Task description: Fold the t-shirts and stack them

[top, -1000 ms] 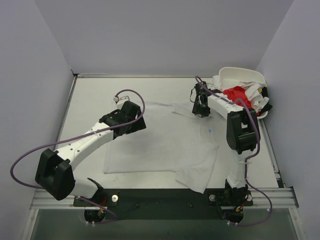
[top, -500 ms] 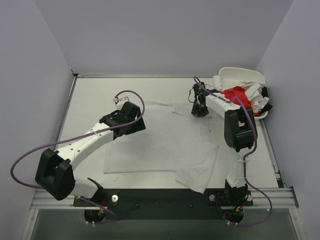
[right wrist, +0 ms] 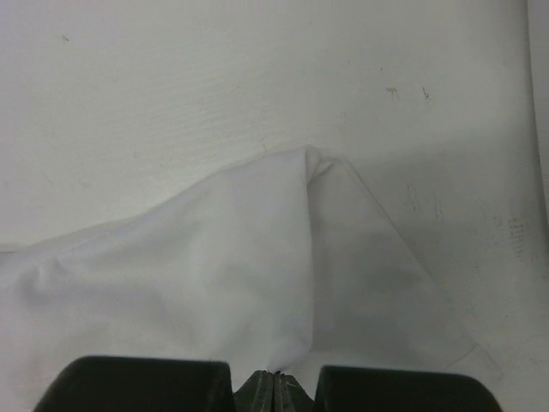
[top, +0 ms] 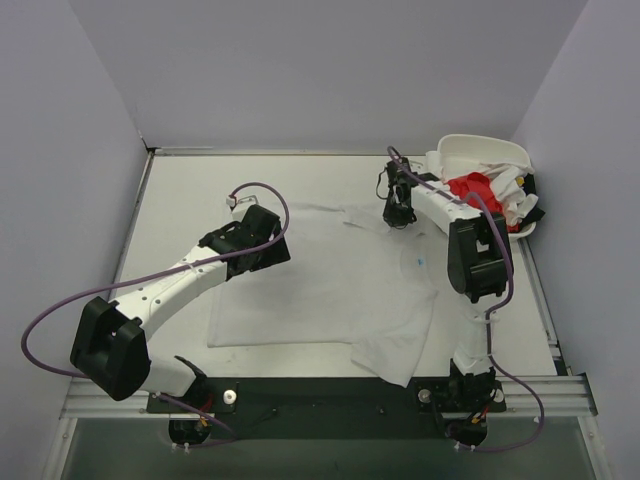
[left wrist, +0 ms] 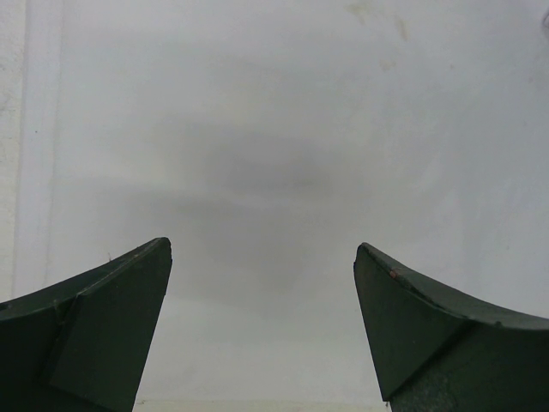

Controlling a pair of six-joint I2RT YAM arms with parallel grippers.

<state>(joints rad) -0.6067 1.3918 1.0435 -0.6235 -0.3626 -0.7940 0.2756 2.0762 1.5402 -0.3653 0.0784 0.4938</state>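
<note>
A plain white t-shirt with a small blue neck label lies spread flat on the table. My right gripper is shut on a fold of its far right sleeve; in the right wrist view the cloth rises in a ridge into the closed gripper. My left gripper hovers open and empty over the shirt's far left part; in the left wrist view the gripper has only a plain white surface under it. A bright red t-shirt and other white t-shirts lie bunched in a tub.
The white rounded plastic tub stands at the far right corner against the wall. Grey walls close in the table on the left, back and right. A metal rail runs along the near edge between the arm bases.
My right gripper has moved a little towards the far edge. The left arm has not moved.
</note>
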